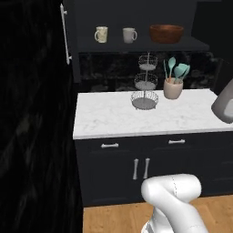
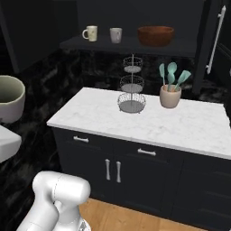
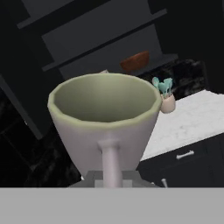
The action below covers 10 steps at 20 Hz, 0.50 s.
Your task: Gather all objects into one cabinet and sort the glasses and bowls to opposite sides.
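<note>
Two mugs, a cream mottled mug (image 1: 101, 34) and a grey mug (image 1: 129, 35), already stand at the left of the cabinet shelf (image 1: 191, 44), with the wooden bowl (image 1: 166, 33) kept apart at the right. The third mug (image 3: 105, 118) is carried upright, well short of the tabletop (image 1: 109, 119), its handle pinched in the closed claw (image 3: 110, 177), probably so it can join the others.

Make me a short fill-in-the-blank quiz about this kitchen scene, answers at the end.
1. The black wall cabinet's shelf holds ___ small handled mugs.
2. The wide reddish-brown wooden bowl sits to the ___ of those mugs in the left base view.
3. The beige pot of teal utensils stands on the white marble ___.
4. The tool grips a pale mug by its ___.

Answers: two; right; counter; handle
</note>
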Available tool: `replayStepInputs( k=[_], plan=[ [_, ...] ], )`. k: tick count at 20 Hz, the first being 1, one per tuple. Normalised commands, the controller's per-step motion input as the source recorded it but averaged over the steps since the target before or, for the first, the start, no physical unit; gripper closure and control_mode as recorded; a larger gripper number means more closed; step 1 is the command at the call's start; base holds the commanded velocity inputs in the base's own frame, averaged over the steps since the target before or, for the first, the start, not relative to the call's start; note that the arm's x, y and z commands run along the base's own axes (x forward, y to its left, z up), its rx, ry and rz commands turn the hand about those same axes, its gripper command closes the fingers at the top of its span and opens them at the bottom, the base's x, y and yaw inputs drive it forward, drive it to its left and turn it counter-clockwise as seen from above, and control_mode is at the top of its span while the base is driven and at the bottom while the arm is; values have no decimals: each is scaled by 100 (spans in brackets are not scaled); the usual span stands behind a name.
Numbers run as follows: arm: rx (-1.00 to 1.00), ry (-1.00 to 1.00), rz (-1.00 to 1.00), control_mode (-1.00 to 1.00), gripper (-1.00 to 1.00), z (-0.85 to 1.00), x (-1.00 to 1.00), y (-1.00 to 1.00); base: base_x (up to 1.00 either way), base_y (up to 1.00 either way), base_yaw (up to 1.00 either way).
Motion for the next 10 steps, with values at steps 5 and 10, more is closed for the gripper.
replayStepInputs(
  k=[5, 10],
  plan=[
    [0, 0, 0, 100, 100, 0, 0, 0, 43, 0, 0],
    [0, 0, 0, 100, 100, 0, 0, 0, 51, 0, 4]
  ],
)
